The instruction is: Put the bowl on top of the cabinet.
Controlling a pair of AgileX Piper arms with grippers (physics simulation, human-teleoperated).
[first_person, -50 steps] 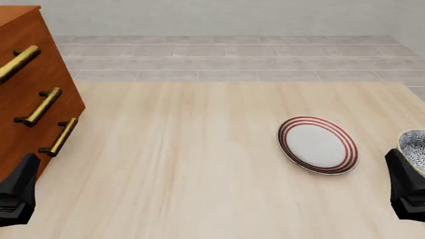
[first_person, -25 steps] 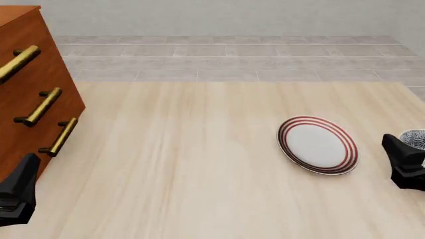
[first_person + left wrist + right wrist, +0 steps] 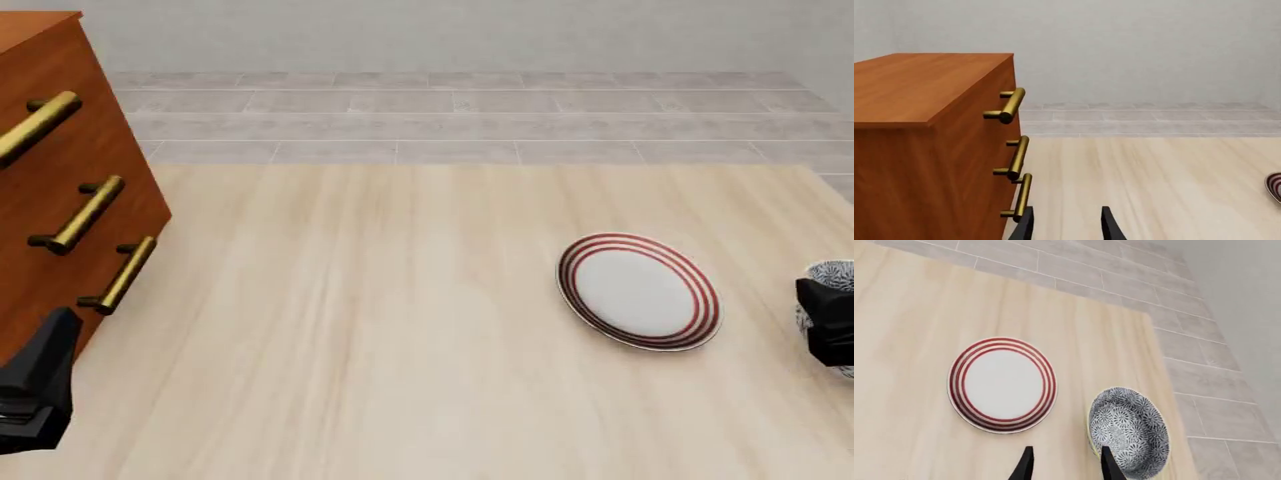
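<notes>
The blue-and-white floral bowl (image 3: 1129,430) sits on the table beside the plate; in the front view only a sliver of the bowl (image 3: 830,273) shows at the right edge, behind my right arm. My right gripper (image 3: 1064,465) hangs open above the table, between plate and bowl, one fingertip near the bowl's rim, holding nothing. The reddish-brown cabinet (image 3: 54,190) with brass bar handles stands at the far left, its flat top visible as the cabinet (image 3: 921,90) in the left wrist view. My left gripper (image 3: 1066,227) is open and empty, close to the cabinet's front.
A flat white plate with red rings (image 3: 638,290) lies right of centre on the light wooden table (image 3: 374,330). The same plate (image 3: 1002,384) shows in the right wrist view. Grey tiled floor and a pale wall lie beyond the table's far edge.
My right arm has moved rightward. The left arm, plate and cabinet have not moved.
</notes>
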